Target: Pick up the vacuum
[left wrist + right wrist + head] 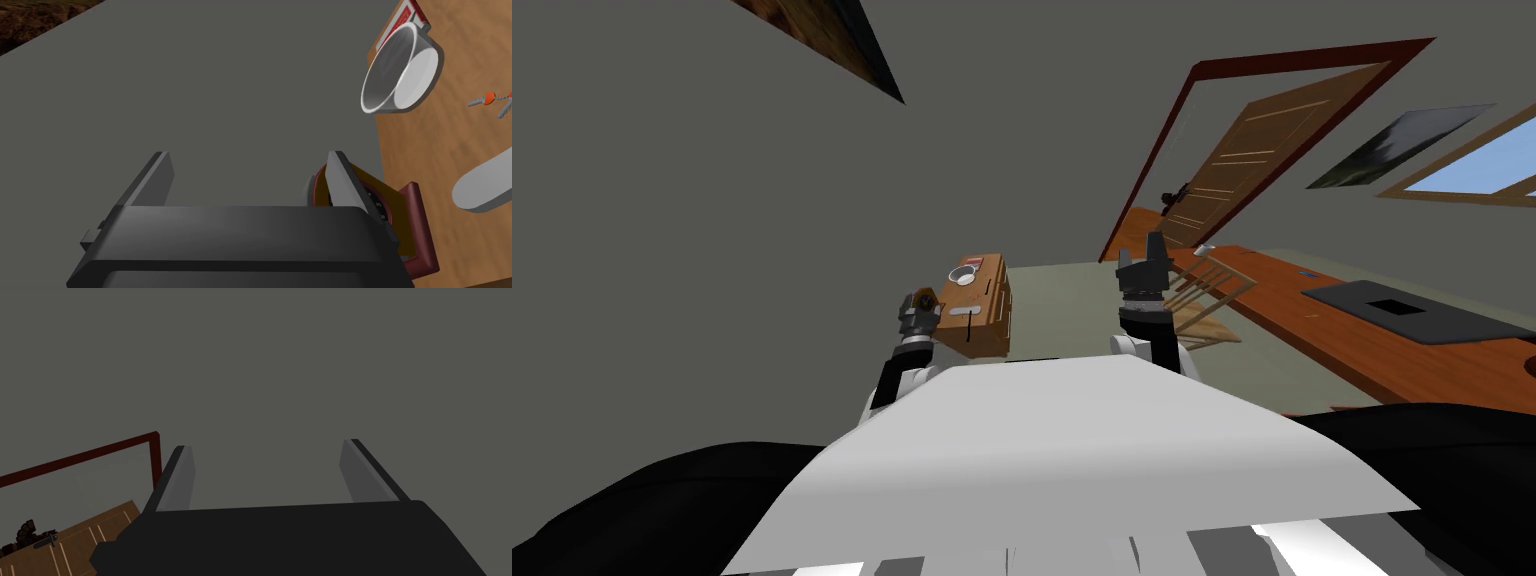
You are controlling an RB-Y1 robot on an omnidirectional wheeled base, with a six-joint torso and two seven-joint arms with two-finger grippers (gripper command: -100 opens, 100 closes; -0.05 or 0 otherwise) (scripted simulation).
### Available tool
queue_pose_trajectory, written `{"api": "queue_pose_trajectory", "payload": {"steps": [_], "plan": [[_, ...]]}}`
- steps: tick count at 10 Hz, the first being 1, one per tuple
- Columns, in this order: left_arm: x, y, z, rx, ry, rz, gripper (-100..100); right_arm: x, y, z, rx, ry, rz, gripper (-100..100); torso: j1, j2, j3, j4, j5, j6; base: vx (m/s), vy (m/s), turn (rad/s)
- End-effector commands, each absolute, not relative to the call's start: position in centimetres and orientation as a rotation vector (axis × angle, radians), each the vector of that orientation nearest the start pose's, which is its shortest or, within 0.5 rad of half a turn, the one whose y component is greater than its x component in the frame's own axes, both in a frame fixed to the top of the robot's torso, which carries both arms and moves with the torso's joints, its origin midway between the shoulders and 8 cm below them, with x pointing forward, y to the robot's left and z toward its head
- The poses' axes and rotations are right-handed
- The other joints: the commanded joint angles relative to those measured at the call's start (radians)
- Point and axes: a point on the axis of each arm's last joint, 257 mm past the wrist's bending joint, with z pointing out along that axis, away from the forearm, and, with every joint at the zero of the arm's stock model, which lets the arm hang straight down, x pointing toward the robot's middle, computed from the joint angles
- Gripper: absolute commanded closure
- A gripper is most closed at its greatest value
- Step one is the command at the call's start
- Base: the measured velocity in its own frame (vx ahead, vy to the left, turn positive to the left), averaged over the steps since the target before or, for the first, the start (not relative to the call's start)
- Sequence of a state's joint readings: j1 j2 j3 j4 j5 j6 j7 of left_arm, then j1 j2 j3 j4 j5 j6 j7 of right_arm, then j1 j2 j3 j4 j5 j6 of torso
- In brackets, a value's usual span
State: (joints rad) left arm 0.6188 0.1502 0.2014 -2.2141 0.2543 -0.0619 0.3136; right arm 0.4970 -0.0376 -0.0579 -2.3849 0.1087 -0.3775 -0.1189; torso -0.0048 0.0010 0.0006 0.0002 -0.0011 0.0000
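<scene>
**A:** Where is the left arm?

**B:** From the head, the left gripper (pixel 920 303) hangs just beside the near corner of a small wooden cabinet (pixel 982 320). Its own wrist view settles the fingers. They stand wide apart with nothing between them, and the plain grey wall (pixel 225 90) lies beyond.

**A:** What lies on the cabinet?

**B:** The head view gives a white cup (pixel 964 275) and little else that I can name. The left wrist view fills in more. A red book (pixel 405 17) touches the cup's far side, and keys (pixel 487 98) with an orange tag lie apart on the bare wood. A round clock (pixel 395 220) in a dark red frame sits at the cabinet's edge, just behind one finger.

**A:** And the vacuum?

**B:** I take the vacuum (pixel 480 185) to be the pale grey rounded body on the cabinet top. It lies past the clock, clear of both fingers, and is cut by the picture's edge. I cannot tell more of its shape.

**A:** The right arm?

**B:** In the head view the right gripper (pixel 1152 250) points upward in front of an open wooden door (pixel 1262 150) with a dark red frame (pixel 1152 150). Its wrist view shows the fingers parted and empty. The head view also shows a wooden chair (pixel 1202 295) just beside that arm. Beyond it is an orange-brown desk (pixel 1362 345) bearing a dark mat (pixel 1452 320).
</scene>
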Motion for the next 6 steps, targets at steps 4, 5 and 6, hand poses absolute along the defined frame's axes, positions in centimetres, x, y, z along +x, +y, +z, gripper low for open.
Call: {"api": "queue_pose_trajectory", "payload": {"steps": [4,5,6], "plan": [[34.8,42.6,-17.4,-1.568,0.746,-1.25,-100,34.2,-28.2,4.9,0.62,0.678,1.274,0,0.002,-0.001,-0.001,0.0,0.0,0.0,0.01,-0.053,-0.042],[34.8,42.6,-17.9,-1.586,0.754,-1.24,-100,34.2,-28.2,4.9,0.62,0.678,1.274,0,0.002,-0.002,-0.001,0.0,0.0,0.0,0.011,-0.038,-0.029],[34.2,43.6,-19.2,-1.655,0.73,-1.234,-100,34.2,-28.2,4.9,0.62,0.678,1.274,0,0.003,-0.001,-0.001,0.0,0.001,0.0,0.016,-0.045,-0.058]]}}
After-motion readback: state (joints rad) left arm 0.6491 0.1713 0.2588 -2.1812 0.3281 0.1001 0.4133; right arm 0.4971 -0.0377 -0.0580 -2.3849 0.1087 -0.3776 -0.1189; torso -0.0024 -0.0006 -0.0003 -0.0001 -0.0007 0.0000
